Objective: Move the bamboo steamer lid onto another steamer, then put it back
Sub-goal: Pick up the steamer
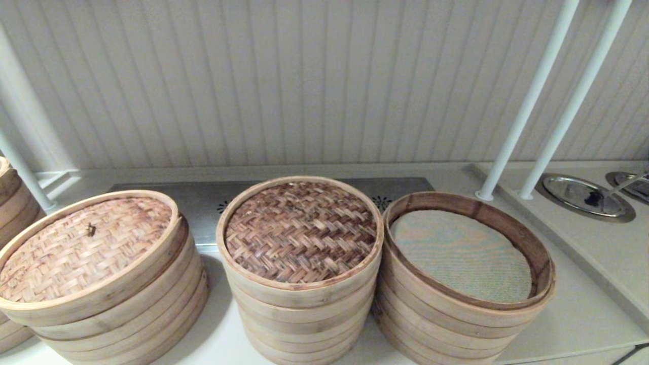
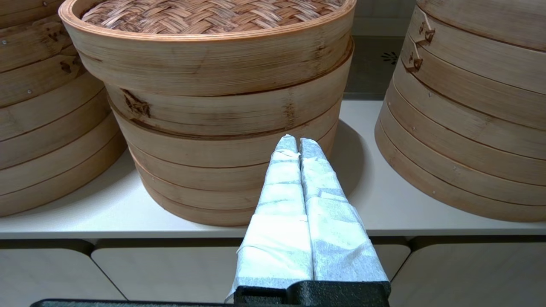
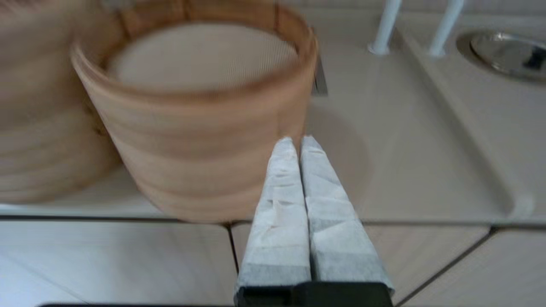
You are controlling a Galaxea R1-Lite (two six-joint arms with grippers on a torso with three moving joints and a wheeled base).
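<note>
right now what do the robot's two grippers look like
Both look alike: the left gripper and the right gripper each have two long tapering fingers wrapped in crinkled white-grey tape, set in a black base. No cables or markings show.

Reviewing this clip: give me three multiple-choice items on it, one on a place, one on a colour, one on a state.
1. The dark woven bamboo steamer lid sits:
A. on the left stack
B. on the middle stack
C. flat on the counter

2. The left stack's lid is:
A. pale tan
B. black
C. green

3. The left pincer is:
A. wide open
B. shut and empty
C. shut on the lid

Answers:
1. B: the bamboo steamer lid caps the middle stack.
2. A: the left stack's lid is pale tan weave.
3. B: the left pincer has its wrapped fingers pressed together, holding nothing.
</note>
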